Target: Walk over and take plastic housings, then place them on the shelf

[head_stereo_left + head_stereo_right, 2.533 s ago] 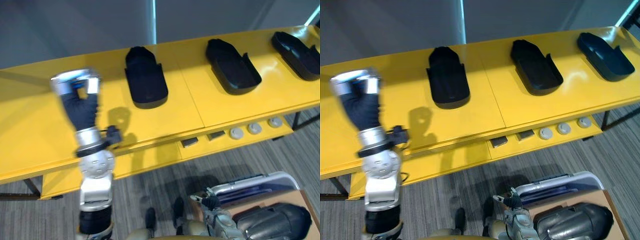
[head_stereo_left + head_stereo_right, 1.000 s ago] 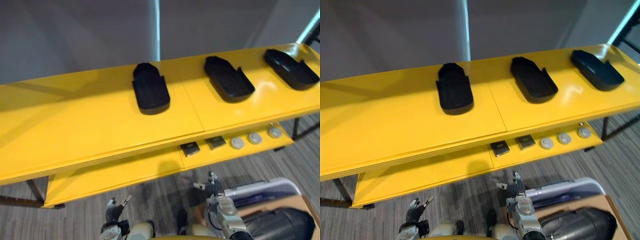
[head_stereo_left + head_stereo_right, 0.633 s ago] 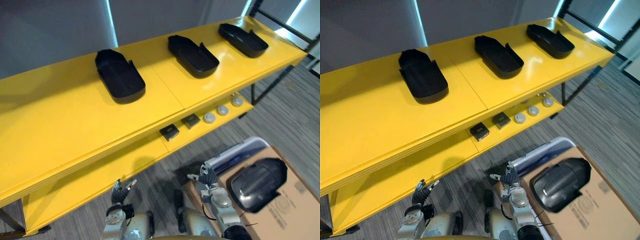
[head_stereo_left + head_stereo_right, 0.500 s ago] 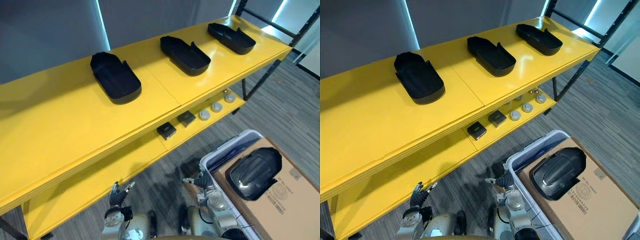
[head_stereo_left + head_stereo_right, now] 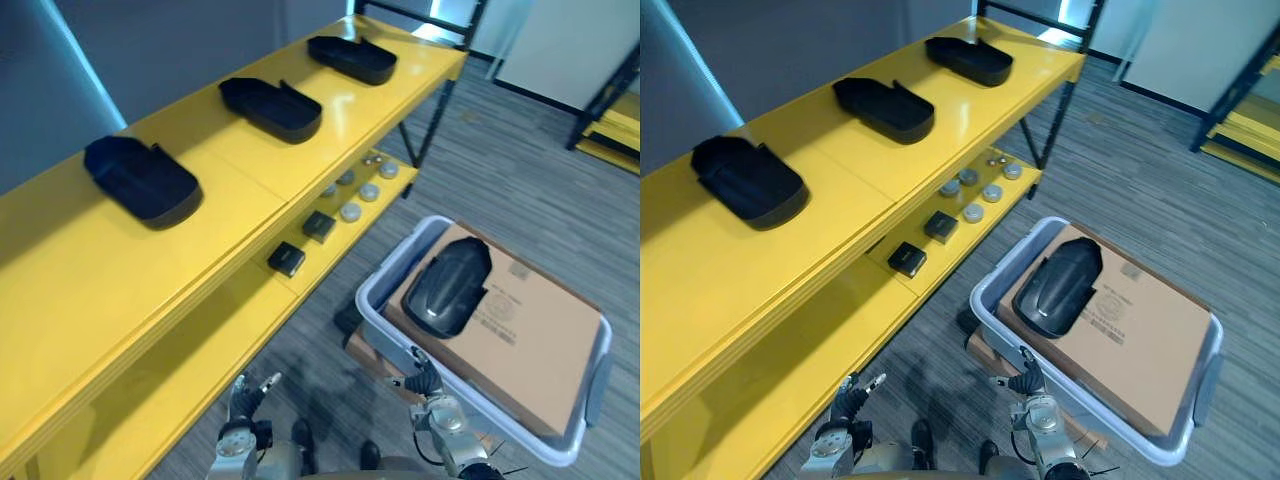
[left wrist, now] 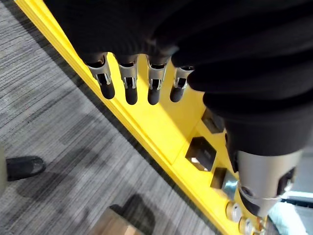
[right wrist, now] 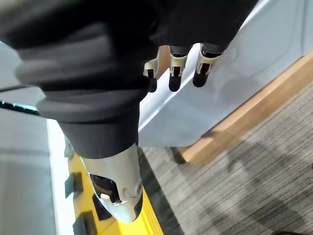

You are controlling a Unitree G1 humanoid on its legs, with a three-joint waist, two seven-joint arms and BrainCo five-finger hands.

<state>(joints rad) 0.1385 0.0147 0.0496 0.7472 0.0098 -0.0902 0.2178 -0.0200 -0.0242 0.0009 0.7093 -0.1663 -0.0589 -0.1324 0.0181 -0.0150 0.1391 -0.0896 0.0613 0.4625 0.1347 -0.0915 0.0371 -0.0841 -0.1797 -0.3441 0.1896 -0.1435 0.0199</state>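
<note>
Three black plastic housings lie in a row on the top board of the yellow shelf (image 5: 60, 280): one to the left (image 5: 143, 180), one in the middle (image 5: 270, 108) and one at the far end (image 5: 352, 59). A fourth black housing (image 5: 447, 287) rests on a cardboard box (image 5: 530, 320) inside a grey bin (image 5: 598, 365) on the floor to the right. My left hand (image 5: 243, 400) hangs low beside the lower shelf board, with its fingers (image 6: 129, 83) straight and empty. My right hand (image 5: 425, 385) hangs by the bin's near wall, and its fingers (image 7: 178, 73) are straight too.
The lower shelf board (image 5: 180, 370) carries at least three small black boxes (image 5: 287, 259) and several round grey discs (image 5: 350, 211). A dark shelf post (image 5: 425, 120) stands at the shelf's far end. Another yellow rack (image 5: 610, 150) shows at the far right across striped grey carpet.
The camera has swung to the right, so the bin with its housing has come fully into view. My left arm, raised over the shelf earlier, now hangs low.
</note>
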